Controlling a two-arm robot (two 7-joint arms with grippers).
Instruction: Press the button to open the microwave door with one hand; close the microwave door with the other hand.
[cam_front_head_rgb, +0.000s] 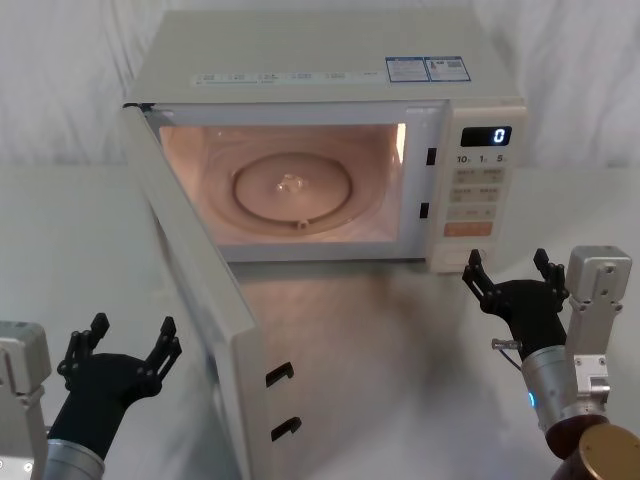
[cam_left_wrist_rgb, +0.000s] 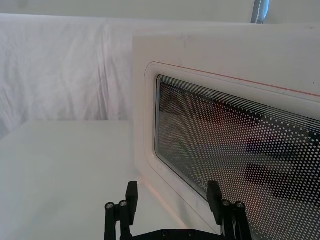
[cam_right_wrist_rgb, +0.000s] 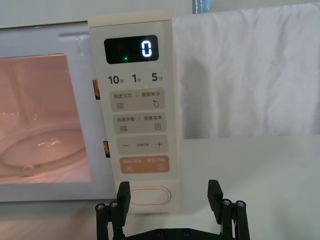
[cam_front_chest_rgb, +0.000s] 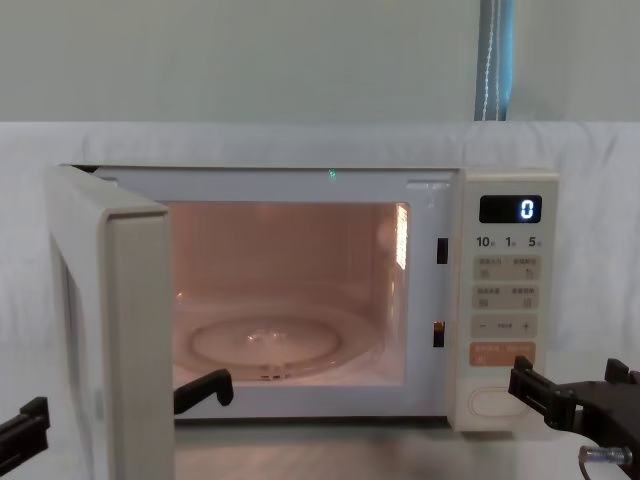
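White cloth hangs behind the pale desk (cam_front_head_rgb: 400, 330) where the microwave sits. Its microwave door (cam_front_head_rgb: 205, 300) stands swung wide toward me, cavity lit, so the opening half looks done. My right hand (cam_front_head_rgb: 508, 270) hovers just in front of the button (cam_right_wrist_rgb: 149, 195), prongs spread and empty, close to the panel but apart from it. My left hand (cam_front_head_rgb: 120, 345) waits on the door's outer side, also spread and empty, near the glass; from there I judge it is placed to push the door shut
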